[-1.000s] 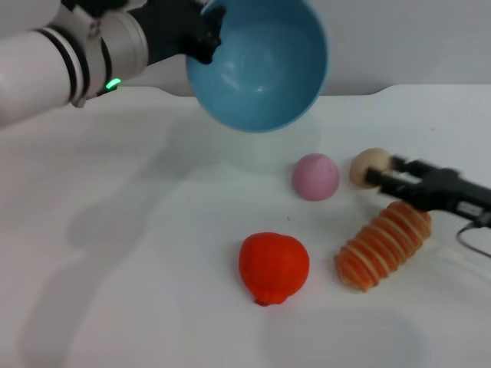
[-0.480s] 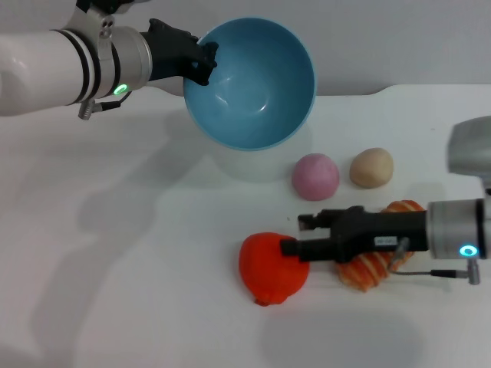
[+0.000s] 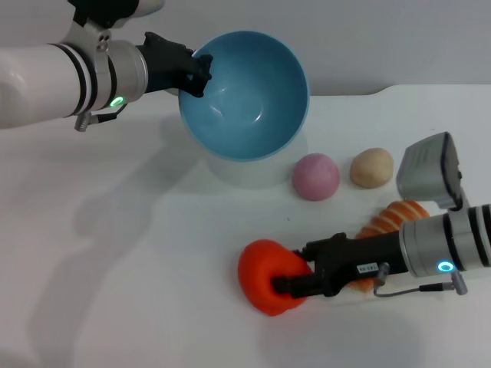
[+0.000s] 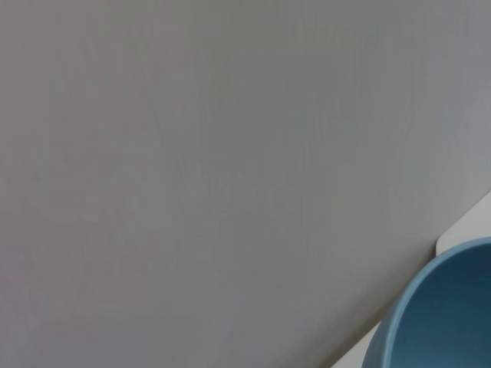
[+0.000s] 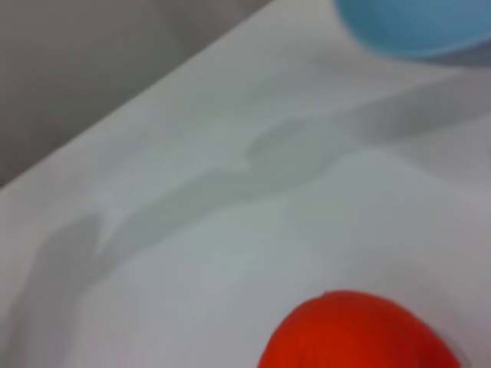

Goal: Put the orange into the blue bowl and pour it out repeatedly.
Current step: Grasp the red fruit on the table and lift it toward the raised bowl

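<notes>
White tabletop, matte and smooth, filling most of the head view; soft grey shadows fall across its left half. Behind it stands a plain grey wall, with the table's far edge stepping up near the right side. Lighting is even and diffuse.

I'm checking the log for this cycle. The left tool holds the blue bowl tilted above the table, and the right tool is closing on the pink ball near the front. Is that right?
Not quite. The right tool is at the orange, not the pink ball, which sits untouched farther back. The head view shows this. The left tool does hold the blue bowl tilted above the table.
</notes>
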`<action>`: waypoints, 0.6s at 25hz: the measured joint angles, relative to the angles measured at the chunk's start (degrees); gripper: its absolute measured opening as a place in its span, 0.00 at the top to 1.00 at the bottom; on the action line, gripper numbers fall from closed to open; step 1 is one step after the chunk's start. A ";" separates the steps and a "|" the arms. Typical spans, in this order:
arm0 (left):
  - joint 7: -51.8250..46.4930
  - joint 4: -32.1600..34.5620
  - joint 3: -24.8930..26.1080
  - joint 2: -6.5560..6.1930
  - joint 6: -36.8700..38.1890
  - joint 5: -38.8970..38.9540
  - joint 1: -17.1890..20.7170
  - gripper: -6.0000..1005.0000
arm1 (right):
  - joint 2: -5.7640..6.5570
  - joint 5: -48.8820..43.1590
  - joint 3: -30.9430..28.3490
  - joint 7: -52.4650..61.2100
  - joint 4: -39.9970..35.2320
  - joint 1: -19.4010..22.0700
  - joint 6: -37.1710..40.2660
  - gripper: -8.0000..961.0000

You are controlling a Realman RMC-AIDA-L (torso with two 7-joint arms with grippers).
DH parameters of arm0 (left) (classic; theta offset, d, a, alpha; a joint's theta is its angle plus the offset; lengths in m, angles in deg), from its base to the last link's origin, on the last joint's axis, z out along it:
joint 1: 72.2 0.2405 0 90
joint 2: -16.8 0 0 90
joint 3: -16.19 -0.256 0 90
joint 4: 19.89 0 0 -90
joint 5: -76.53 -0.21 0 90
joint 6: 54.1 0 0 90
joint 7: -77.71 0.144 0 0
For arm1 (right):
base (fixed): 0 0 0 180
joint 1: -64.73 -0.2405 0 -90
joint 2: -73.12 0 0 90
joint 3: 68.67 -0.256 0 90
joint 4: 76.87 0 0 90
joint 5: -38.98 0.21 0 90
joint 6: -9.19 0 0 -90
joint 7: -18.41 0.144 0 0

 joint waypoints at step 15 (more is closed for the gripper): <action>0.20 -0.39 -0.44 -0.07 0.08 -0.17 0.14 0.99 | -0.17 2.09 1.08 -0.72 -2.41 0.57 0.08 0.66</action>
